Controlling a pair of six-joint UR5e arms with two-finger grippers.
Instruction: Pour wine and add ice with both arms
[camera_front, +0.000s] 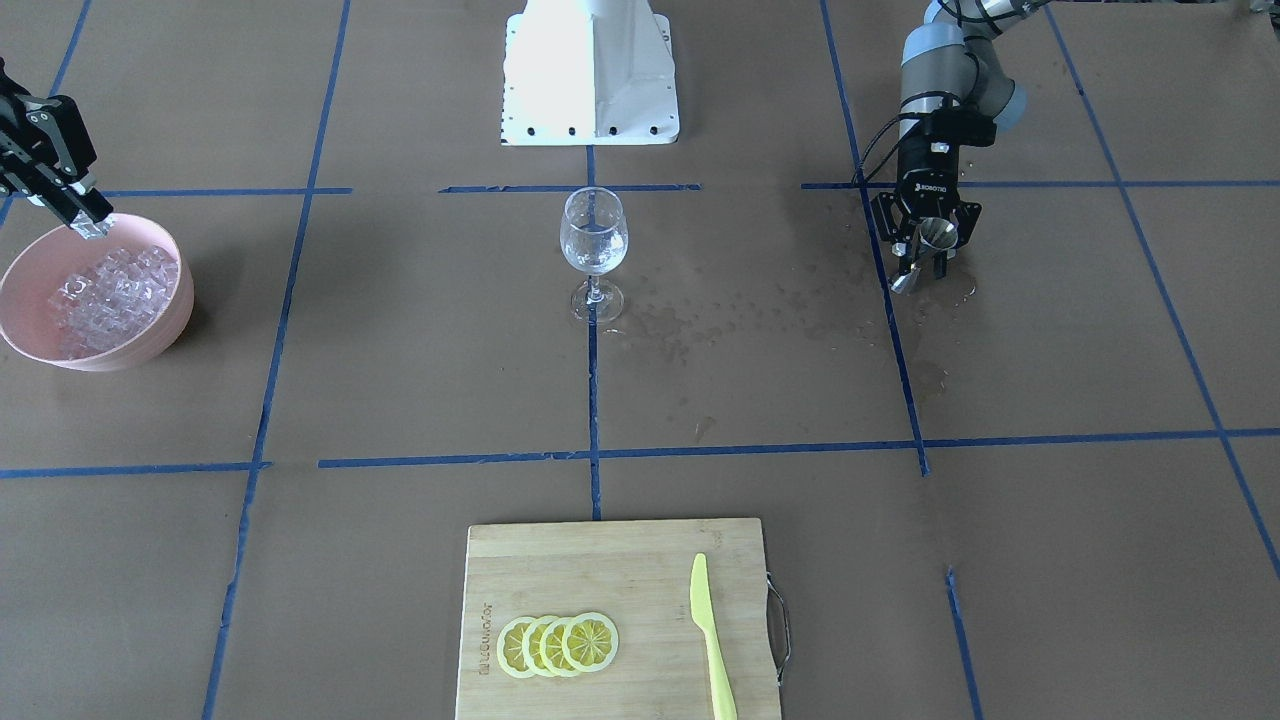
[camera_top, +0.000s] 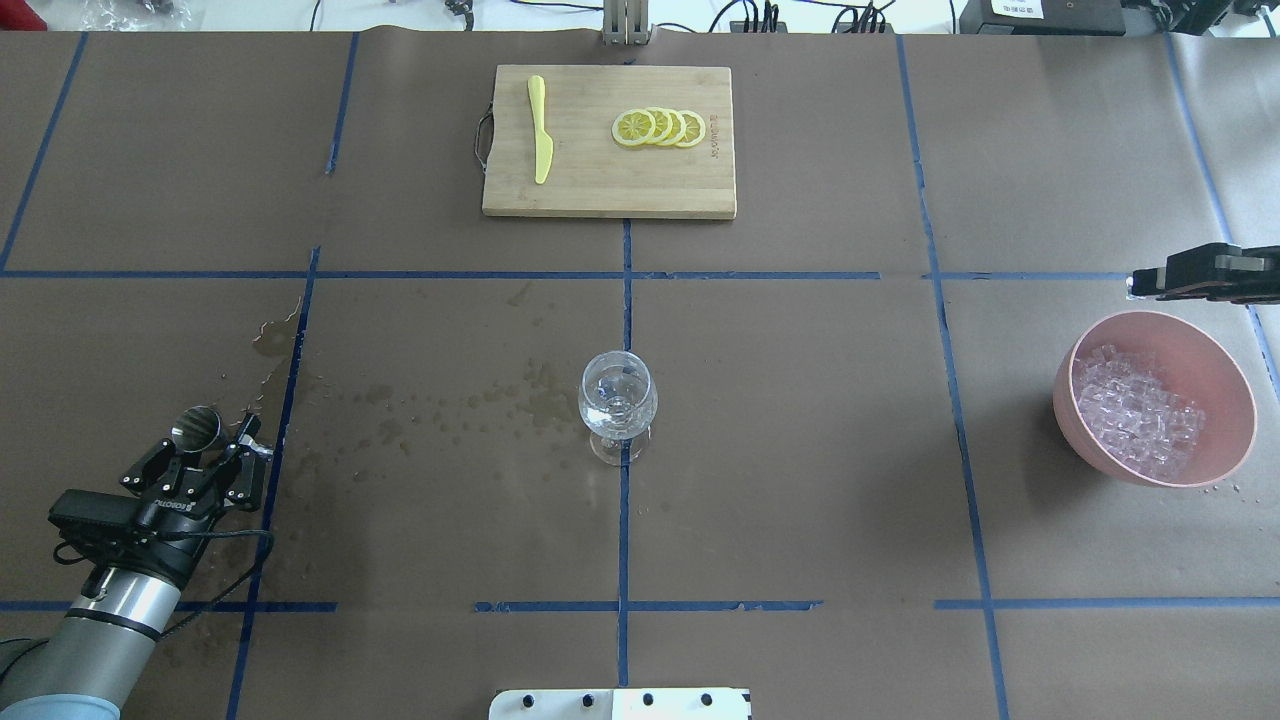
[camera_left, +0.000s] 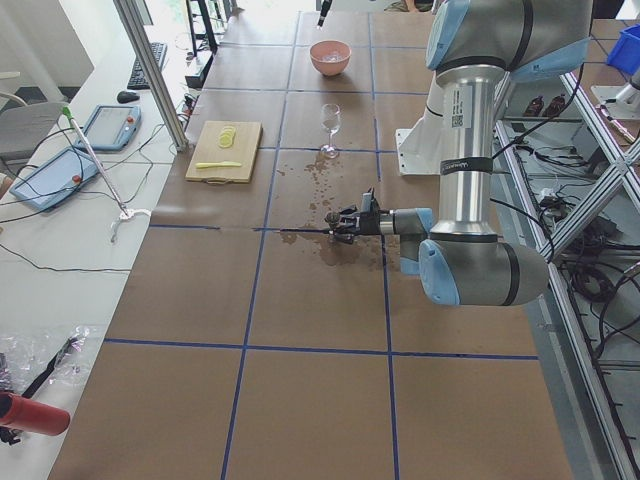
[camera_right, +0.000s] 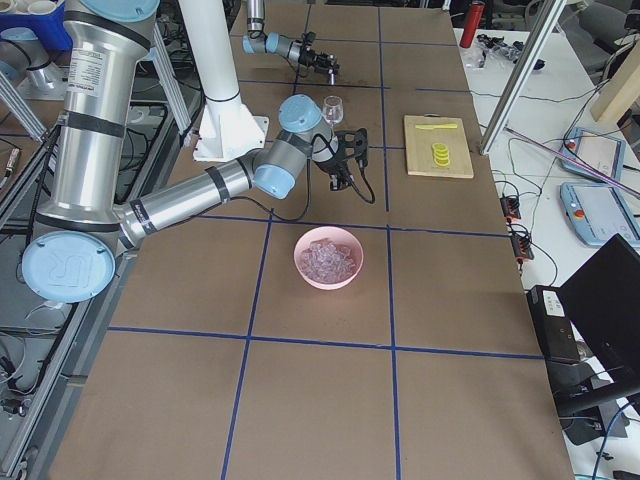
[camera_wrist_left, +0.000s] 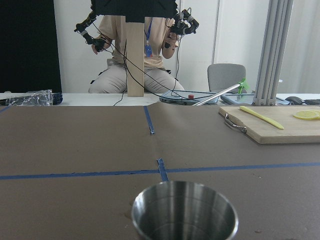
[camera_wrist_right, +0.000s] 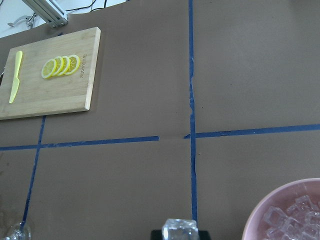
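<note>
While my left fingers (camera_front: 896, 235) open to release the steel cup (camera_front: 932, 238) at upper right, my right fingers (camera_front: 75, 205) grip 1 ice cube (camera_front: 93, 229), likely light and slick, best pinched on flat faces, above the pink bowl (camera_front: 185, 290) at left.

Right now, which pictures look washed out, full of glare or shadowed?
Front-facing view: the white base block is blown out to flat white. Left wrist view: the steel cup glints at its rim. Overhead view: the pink bowl casts a soft shadow to its left. Right wrist view: evenly lit; the bottom edge crops the ice cube.
</note>
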